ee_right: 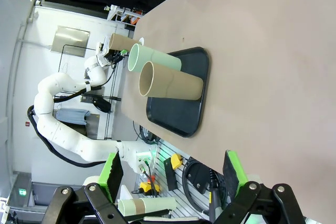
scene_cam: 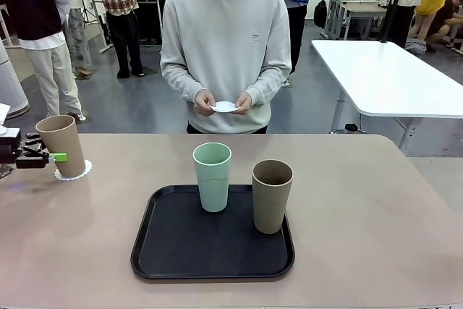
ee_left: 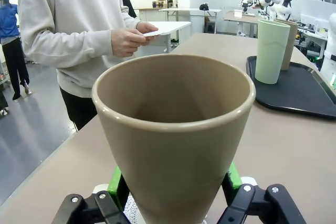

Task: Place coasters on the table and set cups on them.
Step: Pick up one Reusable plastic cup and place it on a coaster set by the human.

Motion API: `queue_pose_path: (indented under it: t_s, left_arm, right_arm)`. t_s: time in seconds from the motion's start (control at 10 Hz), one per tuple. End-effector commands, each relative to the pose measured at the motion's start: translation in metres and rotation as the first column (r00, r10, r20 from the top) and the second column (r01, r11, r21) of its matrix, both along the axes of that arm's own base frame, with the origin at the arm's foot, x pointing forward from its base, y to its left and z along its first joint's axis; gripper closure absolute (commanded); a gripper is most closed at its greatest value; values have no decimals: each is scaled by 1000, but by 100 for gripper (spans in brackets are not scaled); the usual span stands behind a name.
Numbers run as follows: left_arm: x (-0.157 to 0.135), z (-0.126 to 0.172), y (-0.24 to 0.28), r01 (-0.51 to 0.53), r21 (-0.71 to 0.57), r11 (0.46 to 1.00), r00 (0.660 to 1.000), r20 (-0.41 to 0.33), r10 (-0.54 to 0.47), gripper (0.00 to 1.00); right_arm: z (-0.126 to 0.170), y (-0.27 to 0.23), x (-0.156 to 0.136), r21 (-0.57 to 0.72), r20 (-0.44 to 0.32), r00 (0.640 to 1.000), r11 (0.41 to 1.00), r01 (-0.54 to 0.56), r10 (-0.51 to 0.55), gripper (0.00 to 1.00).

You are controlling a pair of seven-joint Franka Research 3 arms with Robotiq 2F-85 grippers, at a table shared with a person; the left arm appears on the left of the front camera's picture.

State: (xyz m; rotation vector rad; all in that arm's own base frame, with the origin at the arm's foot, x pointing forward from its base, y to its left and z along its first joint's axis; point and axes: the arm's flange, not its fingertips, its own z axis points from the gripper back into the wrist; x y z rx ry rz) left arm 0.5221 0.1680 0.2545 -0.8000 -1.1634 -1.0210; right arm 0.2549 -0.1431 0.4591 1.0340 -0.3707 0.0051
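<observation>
Tan cup (ee_left: pixel 173 135) is standing nearest, mouth up. Left gripper (ee_left: pixel 176 181) is open around it low on the body, green pads parted on either side. The cup is resting upright on a coaster (scene_cam: pixel 81 172), whose lacy rim is peeking out on the side toward the tray (scene_cam: pixel 173 251). Judgement: the low grip was steadying the base on thin paper and leaving the mouth free.

Right gripper (ee_right: pixel 173 170) is hanging over the table (scene_cam: pixel 362 215) with fingers apart and nothing between them, facing the tray from well off.

Mint cup (scene_cam: pixel 212 176) and other tan cup (scene_cam: pixel 272 195) are standing on the tray, near each other but apart. Neither is sitting on a coaster yet. The person's hands (scene_cam: pixel 205 102) are holding a second coaster (scene_cam: pixel 225 106) beyond the far edge. I cannot tell whether more are stacked under it.

Edges and room:
- The seated cup is standing close to the table's left edge, so little margin is showing on that side.
- Bare tabletop is lying wide to the right of the tray, with a clear strip between the tray and the person.

Judgement: roughly one of three is done. Backing away is calling for the pads to stay clear of the cup, or the coaster is going to drag.
</observation>
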Motion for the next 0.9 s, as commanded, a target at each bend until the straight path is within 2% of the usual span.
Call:
queue_pose_path:
  t_s: [0.0,0.1,0.2,0.3,0.8]
  left_arm:
    - [1,0,4,34,7,999,999,17,-34,0]
    - [2,-1,4,33,13,999,999,18,-33,0]
    - [2,-2,4,32,17,999,999,13,-32,8]
    - [2,-3,3,34,23,999,999,10,-34,0]
    - [2,3,9,29,79,996,1000,-5,-29,0]
  right_arm:
    - [0,1,1,15,8,1000,1000,-9,8,0]
    - [0,1,1,15,8,1000,1000,-9,8,0]
    - [0,1,1,15,8,1000,1000,-9,8,0]
    - [0,1,1,15,8,1000,1000,-9,8,0]
    - [0,1,1,15,8,1000,1000,-9,8,0]
